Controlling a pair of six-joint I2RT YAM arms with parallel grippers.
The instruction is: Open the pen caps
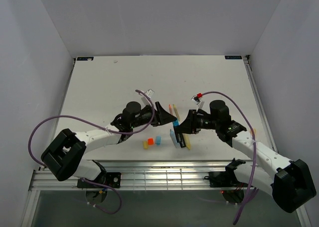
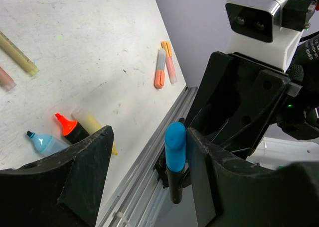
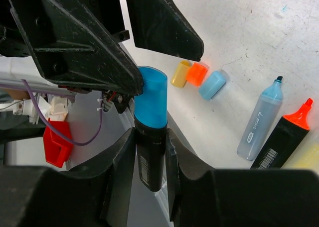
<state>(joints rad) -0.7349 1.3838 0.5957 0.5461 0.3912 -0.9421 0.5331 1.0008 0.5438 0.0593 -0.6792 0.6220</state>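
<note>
Glossy blue plastic cap (image 3: 152, 100) sat on the end of a black marker barrel (image 3: 149, 170). The marker was held in the air over the near edge of the white table (image 1: 99, 87), between the two arms. The cap was fully seated on the barrel, not pulled off.

Right gripper (image 3: 149, 142) was clamped on the black barrel just below the cap, both fingers pressed to its sides. Left gripper (image 2: 149, 137) stood with its jaws apart around the cap. One finger (image 2: 199, 172) touched the cap's side and the other (image 2: 84, 162) was well clear of it, so there was no grip on the cap.

Three loose stubby caps lay together on the table near that edge: yellow cap (image 3: 180, 73) and orange cap (image 3: 197, 73) side by side, pale blue cap (image 3: 213, 84) just beside them.

Near them lay three uncapped highlighters in a row:
- pale blue translucent highlighter (image 3: 259, 120)
- black-bodied highlighter with orange tip (image 3: 286, 132)
- yellow highlighter (image 2: 94, 125)

Farther off lay two thin pale pens with orange ends (image 2: 160, 67), close together and at a slight angle to each other.
</note>
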